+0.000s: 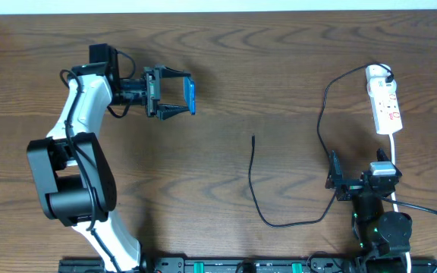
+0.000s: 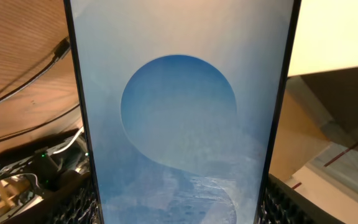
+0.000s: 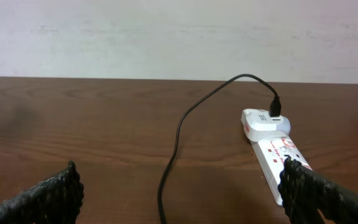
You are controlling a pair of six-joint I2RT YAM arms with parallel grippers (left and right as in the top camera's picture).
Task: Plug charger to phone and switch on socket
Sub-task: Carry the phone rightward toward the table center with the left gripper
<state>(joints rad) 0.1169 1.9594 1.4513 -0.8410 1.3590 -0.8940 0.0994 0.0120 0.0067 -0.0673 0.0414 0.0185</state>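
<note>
My left gripper (image 1: 180, 96) is shut on the phone (image 1: 191, 95), holding it edge-up above the table at the upper left. In the left wrist view the phone's blue screen with its circle (image 2: 179, 112) fills the frame between my fingers. The charger, a thin black cable (image 1: 253, 182), lies mid-table with its connector tip (image 1: 253, 138) free; its other end is plugged into the socket (image 1: 383, 102), a white power strip at the far right. My right gripper (image 1: 332, 180) is open and empty near the front right. It faces the socket (image 3: 278, 155) and cable (image 3: 179, 130).
The socket's thick white cord (image 1: 394, 163) runs down past the right arm's base. A black rail lies along the table's front edge (image 1: 226, 265). The cable also shows at the left of the left wrist view (image 2: 23, 87).
</note>
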